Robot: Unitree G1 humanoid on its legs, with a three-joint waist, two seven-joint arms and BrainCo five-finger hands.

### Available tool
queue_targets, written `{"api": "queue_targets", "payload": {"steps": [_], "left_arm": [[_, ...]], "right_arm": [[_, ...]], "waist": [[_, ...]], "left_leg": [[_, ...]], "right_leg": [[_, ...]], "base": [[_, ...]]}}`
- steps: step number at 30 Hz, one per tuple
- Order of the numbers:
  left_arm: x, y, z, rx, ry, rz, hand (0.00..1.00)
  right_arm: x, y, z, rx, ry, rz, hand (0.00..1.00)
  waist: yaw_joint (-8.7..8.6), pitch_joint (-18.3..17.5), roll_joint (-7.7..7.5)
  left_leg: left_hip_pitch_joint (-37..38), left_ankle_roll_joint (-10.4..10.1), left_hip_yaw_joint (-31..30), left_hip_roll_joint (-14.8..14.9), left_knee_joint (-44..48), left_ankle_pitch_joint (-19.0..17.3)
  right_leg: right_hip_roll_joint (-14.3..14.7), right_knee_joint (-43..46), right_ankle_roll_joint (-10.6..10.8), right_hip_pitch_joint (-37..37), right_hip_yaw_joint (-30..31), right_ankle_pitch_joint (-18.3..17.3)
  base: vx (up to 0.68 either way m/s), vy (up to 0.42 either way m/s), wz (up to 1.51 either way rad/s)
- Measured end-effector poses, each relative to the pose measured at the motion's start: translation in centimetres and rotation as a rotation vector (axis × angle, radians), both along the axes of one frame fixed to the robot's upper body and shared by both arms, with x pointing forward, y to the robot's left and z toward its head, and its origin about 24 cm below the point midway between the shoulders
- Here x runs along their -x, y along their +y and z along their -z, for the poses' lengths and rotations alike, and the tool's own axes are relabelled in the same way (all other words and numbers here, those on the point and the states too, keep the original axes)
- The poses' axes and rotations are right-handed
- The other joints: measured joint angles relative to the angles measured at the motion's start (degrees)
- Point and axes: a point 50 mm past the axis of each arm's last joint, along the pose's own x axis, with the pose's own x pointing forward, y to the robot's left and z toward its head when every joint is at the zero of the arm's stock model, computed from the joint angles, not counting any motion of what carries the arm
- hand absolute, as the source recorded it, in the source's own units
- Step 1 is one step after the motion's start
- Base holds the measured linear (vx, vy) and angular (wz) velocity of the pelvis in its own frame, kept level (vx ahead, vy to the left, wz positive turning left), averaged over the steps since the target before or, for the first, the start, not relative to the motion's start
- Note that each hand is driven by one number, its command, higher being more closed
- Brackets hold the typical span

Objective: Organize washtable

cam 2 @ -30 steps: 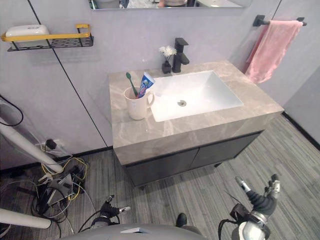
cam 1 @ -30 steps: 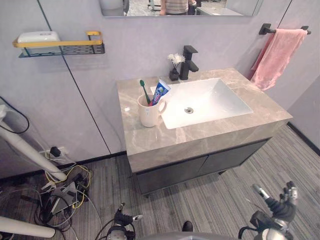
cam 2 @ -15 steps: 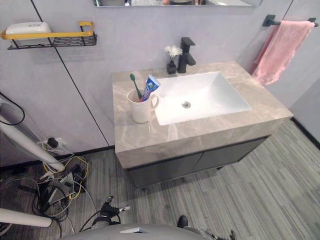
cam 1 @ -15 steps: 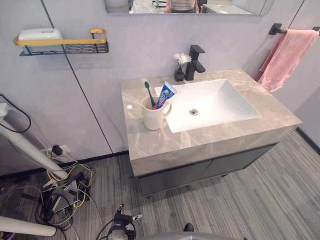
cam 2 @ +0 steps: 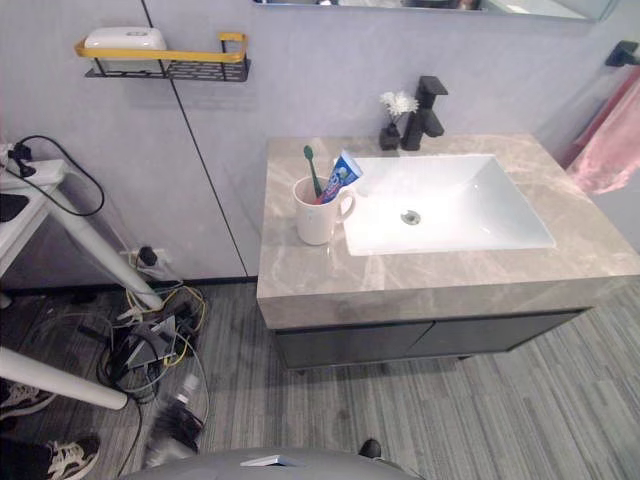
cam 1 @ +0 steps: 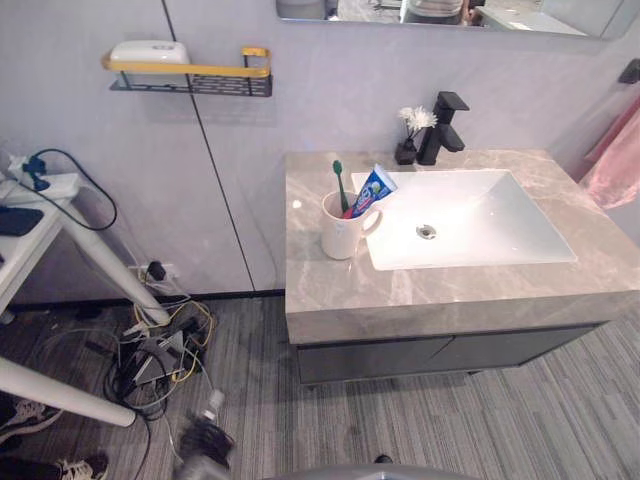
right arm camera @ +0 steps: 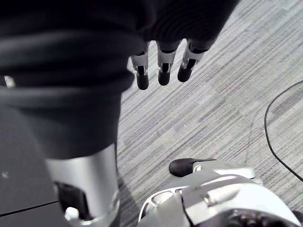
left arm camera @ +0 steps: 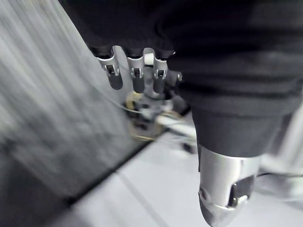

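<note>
Left robot hand (left arm camera: 137, 78) and right robot hand (right arm camera: 162, 71) hang empty, fingers relaxed, far below the tabletop (cam 1: 310, 290). Toothbrush (cam 1: 339, 185) and toothpaste (cam 1: 374, 190) already stand in the mug (cam 1: 340, 232), so little seems left.

This is a bathroom, though likely a mock-up set in a lab or test room. A stone-look washtable (cam 1: 330, 290) carries a white basin (cam 1: 490, 225), a black tap (cam 1: 443, 125) and a mug (cam 1: 342, 228) with a toothbrush (cam 1: 338, 182) and a toothpaste tube (cam 1: 373, 190). A mirror (cam 1: 450, 10), a wire shelf (cam 1: 190, 78) and a pink towel (cam 1: 615, 165) hang on the grey wall. Beside the washtable, tangled cables (cam 1: 155, 350) lie on the floor under a white stand (cam 1: 110, 265).
</note>
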Motion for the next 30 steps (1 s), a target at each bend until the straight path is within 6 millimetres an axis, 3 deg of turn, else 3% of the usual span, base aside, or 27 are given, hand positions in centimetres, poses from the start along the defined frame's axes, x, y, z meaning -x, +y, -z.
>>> {"api": "queue_targets", "payload": {"steps": [2,3,6,9,10,13,16,22,23,28,30], "left_arm": [[-1.0,1.3,-2.7,-0.041,-0.160,-0.089,0.00],[-1.9,1.9,-5.1,-0.094,-0.267,-0.119,0.00],[-3.3,2.1,-9.3,-0.182,-0.431,-0.118,0.00],[-5.3,0.1,-13.8,-0.292,-0.589,0.013,0.00],[-6.1,-1.6,-15.9,-0.339,-0.677,0.099,0.00],[-7.5,-5.4,-19.5,-0.389,-0.843,0.265,0.00],[-7.8,-9.3,-21.5,-0.380,-0.987,0.454,0.00],[-8.3,-14.3,-22.3,-0.278,-1.114,0.707,0.00],[-8.4,-15.4,-22.5,-0.257,-1.141,0.766,1.00],[-9.4,-16.9,-22.1,-0.228,-1.134,0.874,1.00],[-9.9,-17.3,-21.0,-0.236,-1.084,0.945,1.00]], "right_arm": [[-0.3,-0.2,-0.1,0.004,-0.005,-0.033,0.00],[-0.5,-0.3,-0.1,0.004,-0.008,-0.056,0.00],[-0.5,-0.2,-0.1,-0.002,-0.009,-0.071,0.00],[-0.5,0.0,-0.1,-0.006,-0.015,-0.111,0.00],[-0.5,0.1,0.0,-0.017,-0.018,-0.130,0.00],[-0.6,0.3,0.0,-0.025,-0.019,-0.148,0.00],[-0.6,0.3,0.0,-0.029,-0.026,-0.150,0.00],[-0.7,0.2,-0.1,-0.026,-0.041,-0.145,0.00],[-0.7,0.1,-0.1,-0.025,-0.040,-0.143,0.00],[-0.9,-0.1,-0.1,-0.017,-0.043,-0.144,0.00],[-1.1,-0.3,-0.2,-0.013,-0.043,-0.151,0.00]], "waist": [[0.23,0.20,0.28],[0.58,0.13,0.19],[0.81,0.10,0.14],[0.82,-0.23,-0.38],[0.83,-0.41,-0.48],[0.72,-0.60,-0.77],[0.38,-0.74,-0.95],[-0.78,-0.84,-0.71],[-0.77,-0.91,-0.67],[-1.15,-1.10,-0.18],[-1.42,-1.25,0.07]], "left_leg": [[0.06,0.03,-0.04,0.04,0.08,0.04],[0.05,0.03,-0.16,0.04,0.30,0.13],[-0.16,-0.10,-0.31,0.04,0.52,0.30],[-0.74,-0.24,-0.77,-0.04,0.77,0.54],[-1.18,-0.24,-0.77,-0.09,1.10,0.55],[-1.30,-0.24,-0.63,-0.21,1.42,0.55],[-1.89,-0.23,-0.39,-0.43,1.61,0.54],[-2.84,-0.18,0.00,-0.44,2.02,0.49],[-3.37,-0.16,0.04,-0.46,2.30,0.48],[-3.59,-0.15,0.60,-0.49,2.51,0.47],[-3.17,-0.14,0.79,-0.50,2.32,0.48]], "right_leg": [[0.02,0.00,-0.02,0.14,-0.05,0.01],[-0.09,0.02,-0.02,0.32,-0.15,0.02],[-0.18,0.06,-0.03,0.35,-0.36,0.04],[-0.43,0.09,-0.02,0.26,-0.92,0.09],[-0.53,0.08,-0.04,-0.01,-0.93,0.20],[-0.67,0.07,-0.14,-0.06,-0.74,0.47],[-0.86,0.04,-0.14,-0.65,-0.27,0.86],[-0.82,0.07,-0.29,-1.55,0.30,1.30],[-0.84,0.13,-0.32,-1.99,0.44,1.47],[-0.71,0.16,-0.50,-2.50,1.28,1.80],[-0.67,0.02,-0.53,-2.28,1.54,1.85]], "base": [[-0.03,-0.015,0.05],[-0.03,-0.006,0.04],[-0.02,-0.004,0.05],[-0.03,-0.002,0.10],[-0.03,0.002,0.04],[-0.04,0.008,-0.03],[-0.04,0.014,-0.06],[-0.03,0.001,-0.05],[-0.01,-0.005,-0.04],[-0.01,-0.002,-0.08],[-0.02,0.008,-0.07]]}}
